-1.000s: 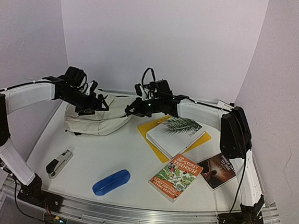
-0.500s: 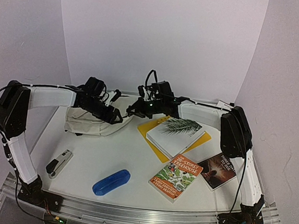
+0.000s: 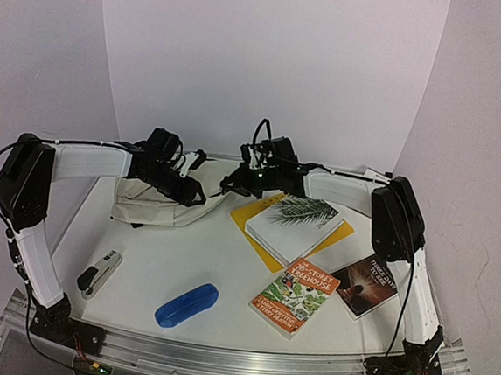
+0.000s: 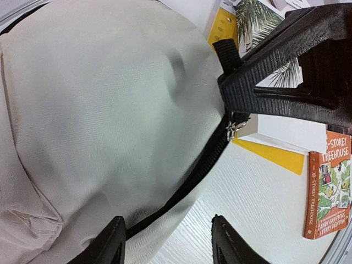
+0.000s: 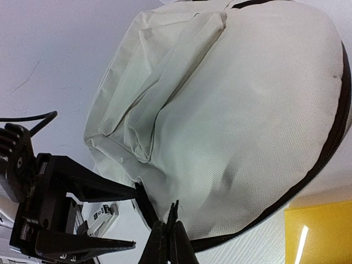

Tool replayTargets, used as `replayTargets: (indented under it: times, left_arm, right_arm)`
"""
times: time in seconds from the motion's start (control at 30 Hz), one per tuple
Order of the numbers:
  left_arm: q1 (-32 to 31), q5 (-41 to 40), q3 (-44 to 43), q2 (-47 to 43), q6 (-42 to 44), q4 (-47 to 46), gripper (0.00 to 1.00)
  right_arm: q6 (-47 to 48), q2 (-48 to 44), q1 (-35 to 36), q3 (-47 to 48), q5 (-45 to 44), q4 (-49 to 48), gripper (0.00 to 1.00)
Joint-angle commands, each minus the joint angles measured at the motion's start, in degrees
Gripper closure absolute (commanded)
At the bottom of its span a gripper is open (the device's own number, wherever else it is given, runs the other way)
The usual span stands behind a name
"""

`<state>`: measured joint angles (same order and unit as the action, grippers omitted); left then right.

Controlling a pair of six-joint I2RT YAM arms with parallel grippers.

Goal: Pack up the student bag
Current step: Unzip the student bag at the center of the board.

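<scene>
Bag: the student bag lies flat at the back left of the worktop, cream fabric up, with a black zipper band along its rounded right edge.
Left hand: the left hand is at that right edge, its fingers standing moderately apart. In the left wrist view the zipper band runs through the gap between them. Nothing is clamped.
Right hand: the right hand comes in from the right with its fingers pressed together. The tips are at the same zipper edge, just beside the left hand.
Zipper pull: a small metal pull sits right under the right hand's tip. Whether it is pinched cannot be told.
Books: a white book with a palm leaf lies on a yellow folder, right of the bag. Nearer are an orange Treehouse book and a dark book.
Front items: a blue pencil case lies near the front edge, and a stapler lies front left. Both are well apart from the bag.
</scene>
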<state>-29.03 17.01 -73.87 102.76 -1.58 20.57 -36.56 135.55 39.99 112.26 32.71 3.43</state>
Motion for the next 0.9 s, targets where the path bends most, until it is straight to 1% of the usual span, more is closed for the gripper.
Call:
replayTargets:
  times: [0.0,0.07,0.23,0.33,0.43,0.5,0.57,0.63,0.7,0.77,0.87]
  left_arm:
    - [-0.8,-1.5,-1.3,-2.3,4.2,-0.6,0.42]
    - [-1.0,-1.9,-2.1,-1.2,6.5,-0.8,0.38]
    - [-1.5,-1.3,-5.9,3.2,11.7,0.1,0.35]
    - [-2.3,-0.8,-7.3,5.4,14.5,-0.1,0.35]
    - [-2.8,-2.1,-8.2,7.0,16.5,-0.5,0.35]
    - [-3.0,-3.5,-8.8,7.7,17.5,-0.5,0.37]
    - [-3.2,-4.9,-9.0,7.9,18.2,-0.1,0.47]
    - [-3.4,-6.3,-9.0,7.8,19.1,0.7,0.64]
    - [-3.4,-8.1,-8.4,7.3,19.2,0.9,0.76]
    - [-3.4,-9.3,-6.6,5.6,18.9,0.5,0.84]
    - [-3.4,-9.8,-3.9,2.6,18.4,0.5,0.88]
  right_arm:
    - [-2.3,-3.2,-0.6,-1.4,2.1,-4.7,1.0]
    - [-2.9,-3.2,-0.6,-1.9,2.5,-5.7,1.0]
    - [-3.1,-2.9,-0.6,-1.4,3.2,-6.1,1.0]
    - [-3.3,-2.9,-0.5,-1.3,3.9,-6.5,1.0]
    - [-3.5,-3.2,-0.7,-1.7,4.0,-6.7,1.0]
    - [-3.7,-3.3,-0.9,-1.8,4.0,-6.8,1.0]
    - [-4.1,-3.2,-1.3,-1.8,4.0,-7.0,1.0]
    - [-4.3,-3.2,-1.6,-1.8,3.9,-7.2,1.0]
    - [-4.3,-3.3,-1.9,-2.0,3.9,-7.2,1.0]
    - [-4.3,-3.5,-2.5,-2.5,3.5,-7.2,1.0]
    - [-4.0,-4.2,-3.9,-3.6,3.0,-7.1,1.0]
